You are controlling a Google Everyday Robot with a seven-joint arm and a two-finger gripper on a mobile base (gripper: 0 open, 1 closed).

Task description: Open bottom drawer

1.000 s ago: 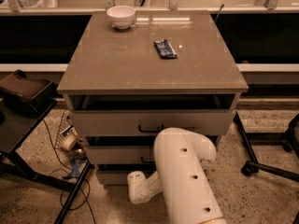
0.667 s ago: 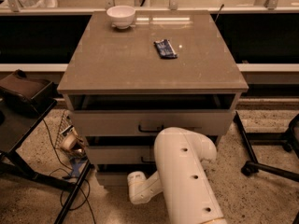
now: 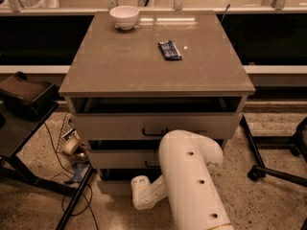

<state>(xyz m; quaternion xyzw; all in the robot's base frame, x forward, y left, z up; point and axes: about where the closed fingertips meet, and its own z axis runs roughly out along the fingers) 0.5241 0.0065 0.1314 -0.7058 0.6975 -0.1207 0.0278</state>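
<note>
The grey-beige cabinet point(image 3: 158, 56) has three drawers. The bottom drawer point(image 3: 114, 187) is the lowest front, near the floor. Only its left part shows, with a dark gap above it. Its black handle is hidden behind my white arm point(image 3: 189, 181). The arm reaches down in front of the cabinet. Its wrist end point(image 3: 142, 196) lies low against the bottom drawer's front. My gripper is at that wrist end, in plain view just left of the big upper link. The top drawer point(image 3: 153, 126) and the middle drawer point(image 3: 120, 158) stand above it with black bar handles.
A white bowl point(image 3: 124, 17) and a dark blue packet point(image 3: 170, 50) lie on the cabinet top. A black stand with a dark bag point(image 3: 26, 94) is at the left, with cables and clutter point(image 3: 72, 150) on the floor. Chair legs point(image 3: 273, 169) are at the right.
</note>
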